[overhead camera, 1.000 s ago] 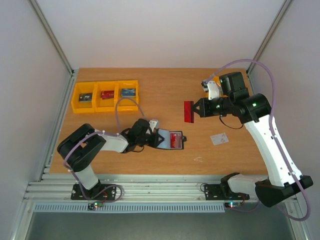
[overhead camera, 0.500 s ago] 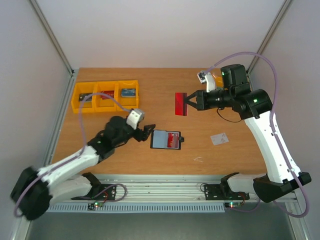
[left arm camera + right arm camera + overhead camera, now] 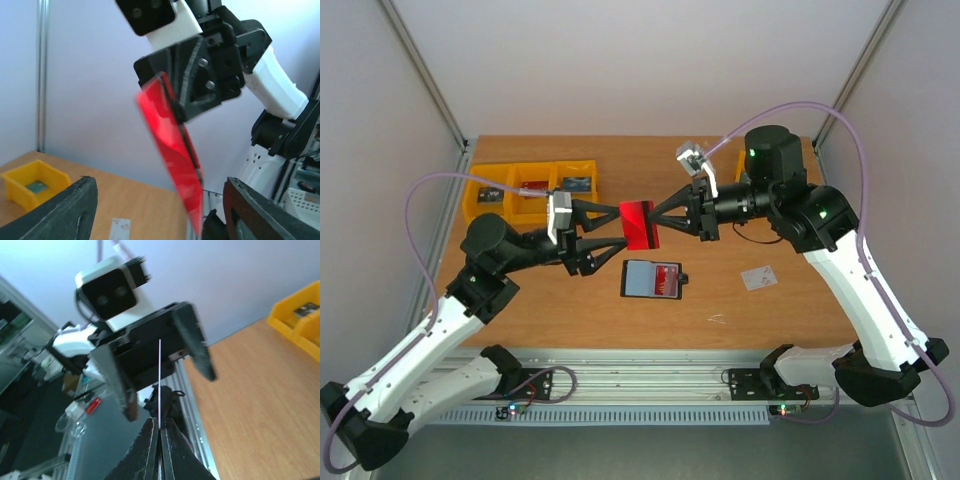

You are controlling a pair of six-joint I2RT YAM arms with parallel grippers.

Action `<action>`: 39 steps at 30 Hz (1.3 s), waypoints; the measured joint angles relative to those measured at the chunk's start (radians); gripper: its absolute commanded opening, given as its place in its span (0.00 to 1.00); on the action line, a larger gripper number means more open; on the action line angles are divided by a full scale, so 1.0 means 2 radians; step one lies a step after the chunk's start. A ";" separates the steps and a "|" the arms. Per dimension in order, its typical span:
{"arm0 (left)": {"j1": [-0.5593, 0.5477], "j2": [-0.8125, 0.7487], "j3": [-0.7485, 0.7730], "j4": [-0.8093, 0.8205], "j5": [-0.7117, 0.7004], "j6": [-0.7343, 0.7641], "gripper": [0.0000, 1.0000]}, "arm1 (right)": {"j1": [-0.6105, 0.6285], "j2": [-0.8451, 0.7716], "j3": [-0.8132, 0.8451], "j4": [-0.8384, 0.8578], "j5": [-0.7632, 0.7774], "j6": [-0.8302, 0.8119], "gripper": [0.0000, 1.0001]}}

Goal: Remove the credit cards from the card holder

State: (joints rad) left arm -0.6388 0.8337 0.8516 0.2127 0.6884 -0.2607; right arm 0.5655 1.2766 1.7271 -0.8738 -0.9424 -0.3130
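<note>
**Aloft, a red card hangs between two robot arms**

The right gripper point(image 3: 662, 220) pinches the red credit card point(image 3: 639, 224) by its right edge, fingers pressed together on it, and holds it in the air at 12 o'clock from the card holder point(image 3: 642, 279). The left gripper point(image 3: 617, 230) faces it from 9 o'clock with its jaws spread, one finger on each side of the card and neither touching it. In the right wrist view the card shows edge-on as a thin pale line point(image 3: 159, 385) between those open fingers point(image 3: 196, 342).

The black holder lies open and flat on the wooden table point(image 3: 650, 160), grey-blue inside, with a second red card point(image 3: 667, 280) tucked in its right half. A whitish credit card point(image 3: 758, 277) lies loose on the wood at 3 o'clock from the holder, well apart from it.

Three yellow bins point(image 3: 562, 172) stand in a row at the table's 10 o'clock corner, each with one small flat item: dark, red and bluish. Any print on the cards and bin items is too small to read.
</note>
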 measured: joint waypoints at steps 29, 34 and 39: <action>0.043 0.022 0.031 -0.132 -0.234 0.237 0.00 | 0.025 -0.027 -0.038 0.004 0.292 -0.015 0.98; 0.189 0.085 0.031 -0.132 -0.230 0.404 0.00 | 0.011 -0.025 -0.042 -0.009 0.341 -0.019 0.98; 0.311 0.215 0.079 -0.142 -0.185 0.507 0.00 | -0.036 -0.010 -0.042 -0.004 0.333 -0.023 0.99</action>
State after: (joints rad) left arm -0.0170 1.2636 1.0100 -0.0704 0.3191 0.7528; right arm 0.4931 1.2560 1.6424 -0.8814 -0.2756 -0.3584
